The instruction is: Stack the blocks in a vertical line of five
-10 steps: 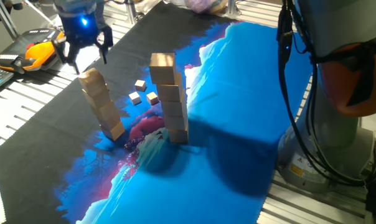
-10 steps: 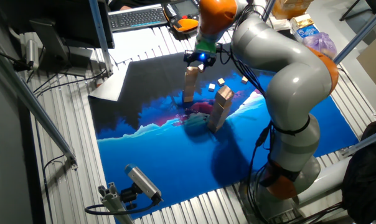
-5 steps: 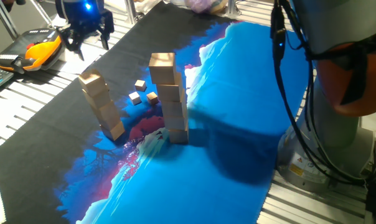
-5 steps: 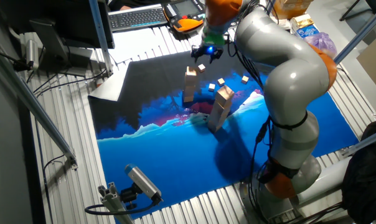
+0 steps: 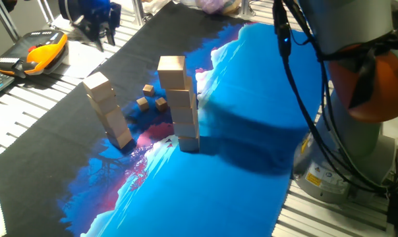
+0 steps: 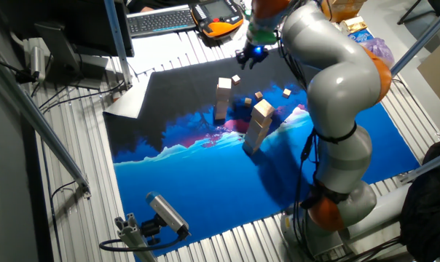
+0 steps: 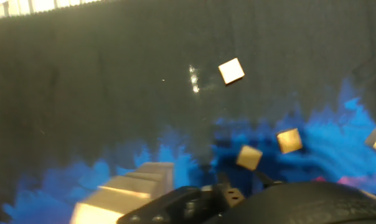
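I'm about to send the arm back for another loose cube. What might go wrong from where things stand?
1. The slim stack leans visibly; adding a cube or nudging it may topple it.
2. The loose small cubes lie behind the slim stack and the wider stack, so an end effector descending there has little room and could clip either.
3. One cube sits apart on the black cloth; the hand view is blurred, so aiming at it may be off.

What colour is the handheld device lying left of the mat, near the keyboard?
Orange and black handheld device; it shows best in the one fixed view.
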Robot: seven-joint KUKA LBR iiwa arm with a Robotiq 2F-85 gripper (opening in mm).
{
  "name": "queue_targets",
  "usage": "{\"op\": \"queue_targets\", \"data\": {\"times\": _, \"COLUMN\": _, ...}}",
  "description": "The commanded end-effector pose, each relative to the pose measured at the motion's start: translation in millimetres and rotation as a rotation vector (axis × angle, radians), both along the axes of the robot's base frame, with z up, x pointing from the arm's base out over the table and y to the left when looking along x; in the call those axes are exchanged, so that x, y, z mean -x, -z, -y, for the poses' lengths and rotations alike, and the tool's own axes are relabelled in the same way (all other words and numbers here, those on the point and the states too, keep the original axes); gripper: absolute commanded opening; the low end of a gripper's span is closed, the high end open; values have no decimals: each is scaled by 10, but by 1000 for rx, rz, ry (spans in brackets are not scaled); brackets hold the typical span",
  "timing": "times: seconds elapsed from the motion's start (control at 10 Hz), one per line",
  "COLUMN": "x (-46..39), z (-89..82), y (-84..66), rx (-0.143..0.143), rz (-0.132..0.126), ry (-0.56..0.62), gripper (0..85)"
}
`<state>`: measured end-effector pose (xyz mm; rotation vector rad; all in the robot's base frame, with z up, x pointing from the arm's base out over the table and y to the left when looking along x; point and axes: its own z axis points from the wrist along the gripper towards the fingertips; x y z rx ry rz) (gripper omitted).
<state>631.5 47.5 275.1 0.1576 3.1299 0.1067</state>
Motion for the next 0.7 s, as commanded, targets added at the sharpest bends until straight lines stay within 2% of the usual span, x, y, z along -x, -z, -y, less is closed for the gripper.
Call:
{"op": "queue_targets", "data": {"times": 0.0, "x": -2, "z": 256, "y": 50, "rx": 4, "rz": 7, "ry": -32, "gripper": 0}}
{"op": "queue_targets", "data": {"times": 0.3, "x": 22, "z": 310, "y": 301, "rx": 16, "rz": 33, "ry": -39, "gripper": 0}}
{"op": "queue_targets", "data": {"times": 0.5, "x": 77, "z": 248, "y": 610, "rx": -6, "rz": 66, "ry": -24, "gripper": 0}}
{"op": "queue_targets", "data": {"times": 0.6, "x": 107, "z": 209, "y": 741, "rx": -2, "rz": 77, "ry": -24, "gripper": 0}}
